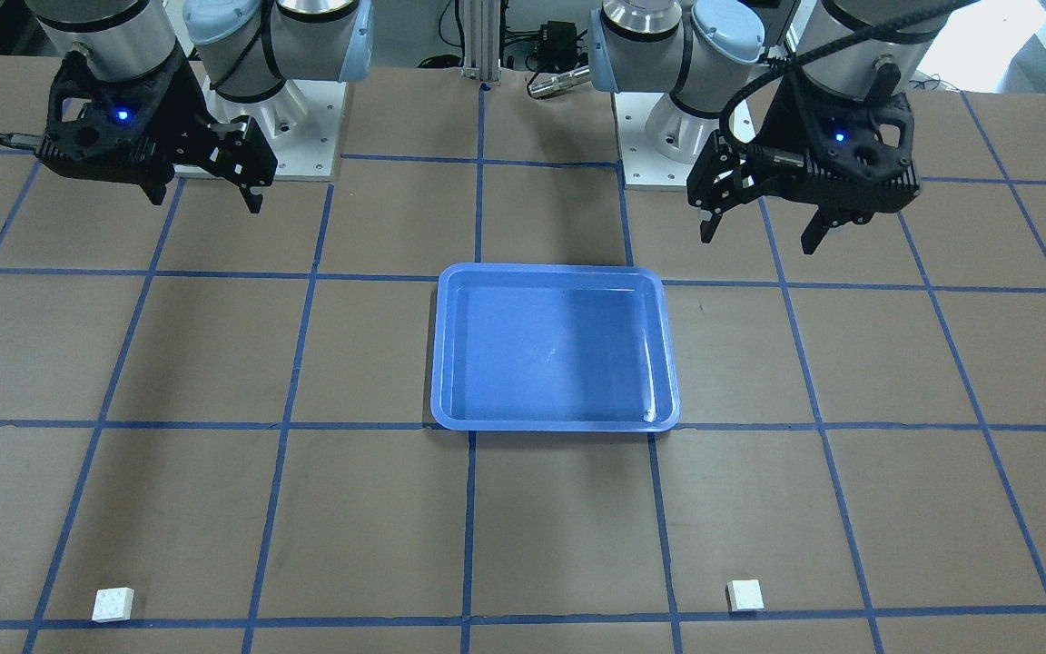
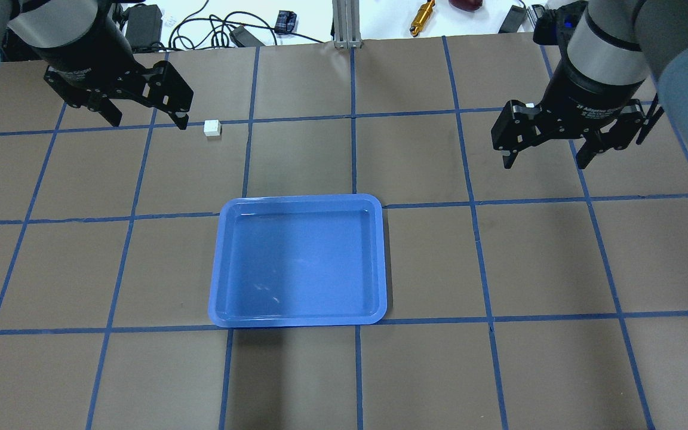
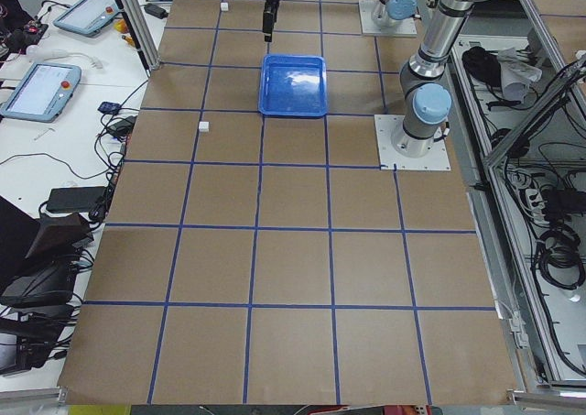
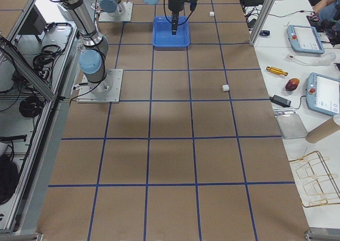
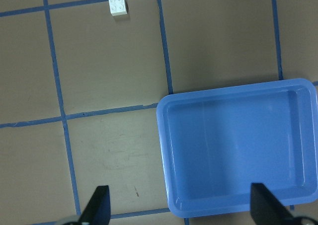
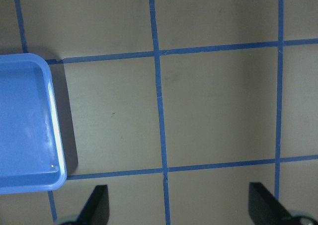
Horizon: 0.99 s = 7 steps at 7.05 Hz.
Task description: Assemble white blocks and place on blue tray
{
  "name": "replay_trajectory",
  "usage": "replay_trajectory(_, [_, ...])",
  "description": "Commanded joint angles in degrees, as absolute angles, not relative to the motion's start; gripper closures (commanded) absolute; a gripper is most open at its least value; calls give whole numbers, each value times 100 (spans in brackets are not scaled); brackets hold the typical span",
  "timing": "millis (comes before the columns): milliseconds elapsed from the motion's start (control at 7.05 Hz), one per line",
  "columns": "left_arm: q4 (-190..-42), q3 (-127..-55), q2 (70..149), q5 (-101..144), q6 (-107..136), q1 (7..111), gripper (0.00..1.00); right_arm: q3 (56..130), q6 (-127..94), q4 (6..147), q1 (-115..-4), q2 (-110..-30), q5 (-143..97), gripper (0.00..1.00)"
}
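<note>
The blue tray lies empty in the middle of the table; it also shows in the overhead view. One white block sits on the far side ahead of my left arm, also in the overhead view and the left wrist view. The other white block sits far off on my right side; my right arm hides it in the overhead view. My left gripper hovers open and empty, just left of the first block in the overhead view. My right gripper hovers open and empty right of the tray.
The table is brown with a blue tape grid. Cables, a brass-coloured part and an aluminium post lie along the far edge. The arm base plates stand at the robot side. Teach pendants lie on a side table.
</note>
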State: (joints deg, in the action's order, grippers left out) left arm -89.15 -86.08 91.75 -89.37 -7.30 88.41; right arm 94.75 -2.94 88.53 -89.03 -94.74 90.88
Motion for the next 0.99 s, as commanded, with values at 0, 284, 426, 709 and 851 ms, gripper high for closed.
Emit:
replay_trajectory(0, [-8799,-8247,9936,-8956,-554,8833,0,9475,-290,8859,-8903,-9457,9105,0])
replay_trajectory(284, [-8754,-7264,11069,-8921,-615,8824,0,9396,-282,8965,-8825,-9404,9088,0])
replay_trajectory(426, [-8710,-7007,11527,-8912,-624,8763,0,9396,-81,9000,-8737,-9361,9070,0])
replay_trajectory(709, [-8002,-6961,12310,-8938,-668,8473,1,9352,1397,9226,-7968,-8915,8626,0])
replay_trajectory(851, [-7746,-6978,12548,-8965,-703,8455,1,9325,2276,9672,-7502,-8677,8117,0])
